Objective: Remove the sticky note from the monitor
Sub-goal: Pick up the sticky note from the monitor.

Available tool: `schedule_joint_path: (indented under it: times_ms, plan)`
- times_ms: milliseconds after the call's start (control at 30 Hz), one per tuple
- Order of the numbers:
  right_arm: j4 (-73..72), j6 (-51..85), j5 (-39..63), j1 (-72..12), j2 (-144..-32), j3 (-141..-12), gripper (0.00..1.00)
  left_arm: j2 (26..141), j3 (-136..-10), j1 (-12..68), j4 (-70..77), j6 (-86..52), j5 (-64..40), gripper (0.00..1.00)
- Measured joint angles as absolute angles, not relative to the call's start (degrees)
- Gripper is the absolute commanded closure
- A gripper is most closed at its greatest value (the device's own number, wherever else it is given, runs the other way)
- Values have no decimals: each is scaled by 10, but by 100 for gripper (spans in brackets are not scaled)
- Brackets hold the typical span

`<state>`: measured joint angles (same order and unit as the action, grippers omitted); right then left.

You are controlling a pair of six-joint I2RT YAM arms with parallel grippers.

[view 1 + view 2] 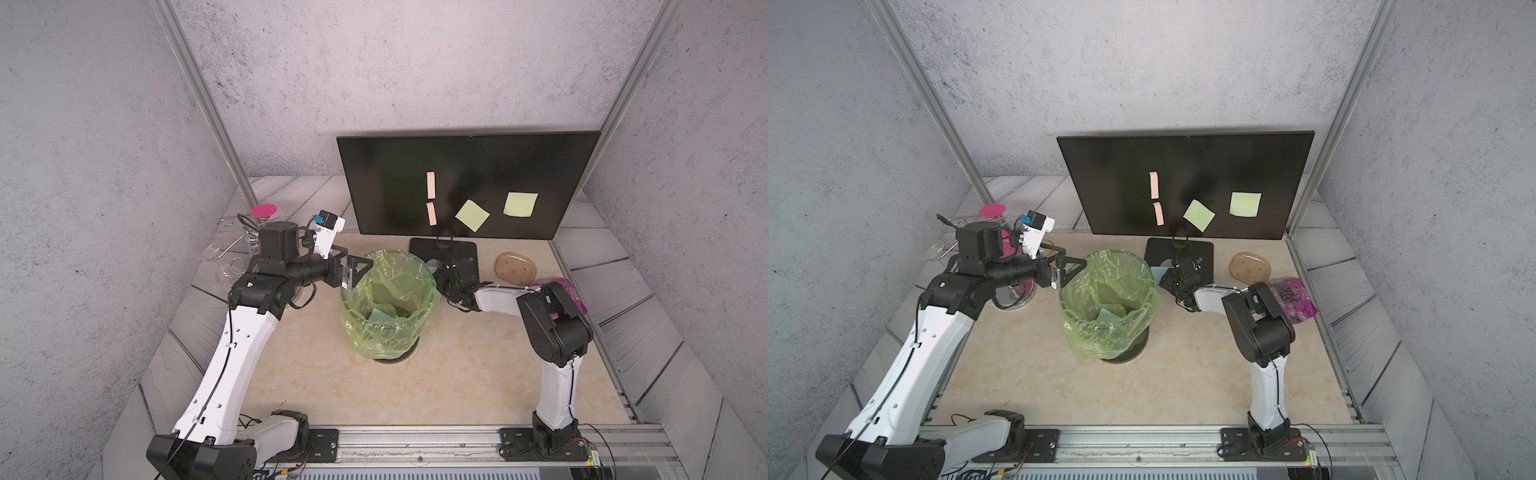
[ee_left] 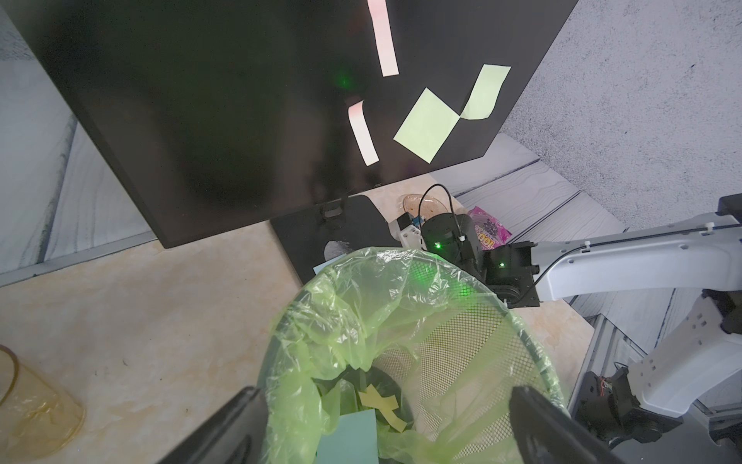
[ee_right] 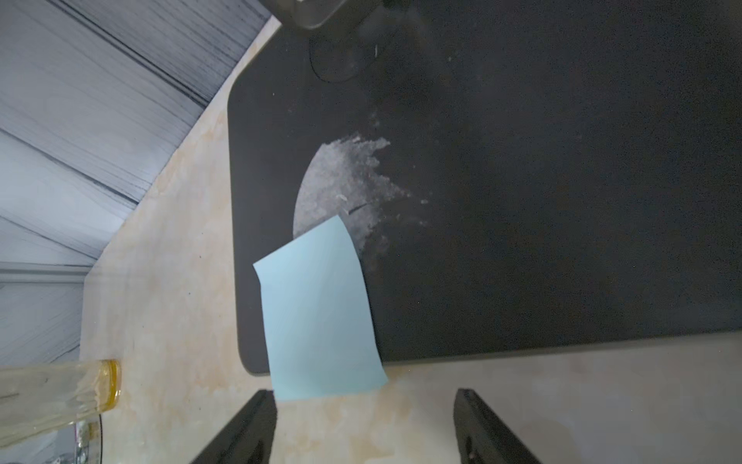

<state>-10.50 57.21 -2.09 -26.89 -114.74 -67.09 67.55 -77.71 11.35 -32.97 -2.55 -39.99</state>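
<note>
The monitor stands at the back with two pink strips and two green sticky notes on its screen. A light blue sticky note lies curled over the corner of the monitor's base plate, also seen in a top view. My right gripper is open just in front of it, and the note's near edge reaches one fingertip; whether it sticks there I cannot tell. My left gripper is open over the rim of the bin.
The mesh bin has a green bag and holds a blue note and yellow scraps. Clear glassware and a pink-topped stand crowd the back left. A brown oval dish and a purple packet lie right of the base.
</note>
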Motion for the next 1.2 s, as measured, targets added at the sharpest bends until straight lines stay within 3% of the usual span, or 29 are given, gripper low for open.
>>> schedule_joint_path:
  times_ms: [400,867,1200]
  plan:
    - [-110,641,-22,-274,-1174,-695,30,675,-776,114,-331,-14,-394,0]
    - [-136,669,-3,-277,-1190,-697,46,678,-775,114,-332,-8,-392,0]
    - [-139,674,5,-277,-1195,-695,67,679,-775,114,-337,-1,-390,0]
